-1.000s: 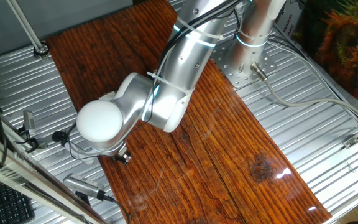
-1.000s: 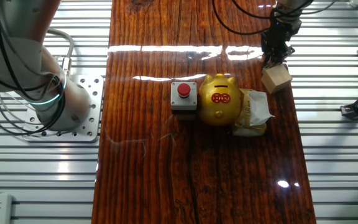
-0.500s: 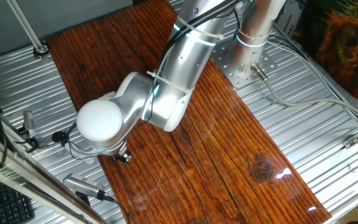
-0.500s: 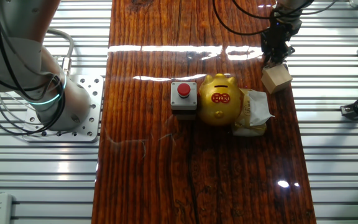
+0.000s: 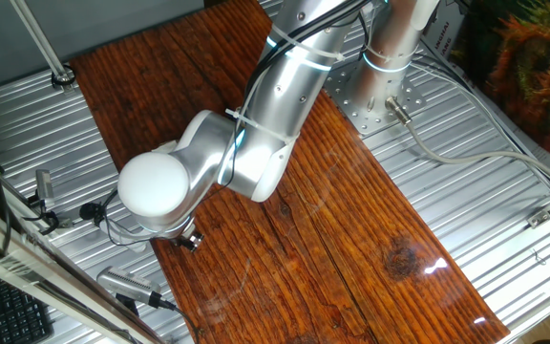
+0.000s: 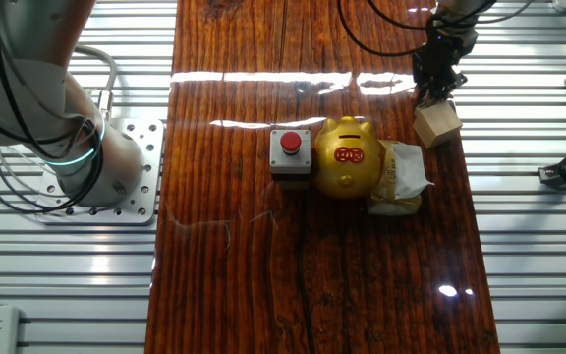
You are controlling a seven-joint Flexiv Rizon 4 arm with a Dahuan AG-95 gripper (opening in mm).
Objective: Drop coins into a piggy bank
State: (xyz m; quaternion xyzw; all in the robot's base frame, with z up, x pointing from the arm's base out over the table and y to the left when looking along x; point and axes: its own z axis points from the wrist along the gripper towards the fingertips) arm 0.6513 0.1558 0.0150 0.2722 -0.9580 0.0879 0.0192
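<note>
Nothing has moved since earlier: our pincer hovers at the wooden block, its jaws' state unreadable. We see no coin, so the piggy bank seems yet unfed.

Table: dark reddish-brown wood, strong lengthwise grain, glossy white glare spots. Piggy bank: shiny gold, red emblem on its side. Box to its left: black and grey, red round button. Block, far right: pale tan wood. Arm: silver-white (thin cyan ring at joint).
</note>
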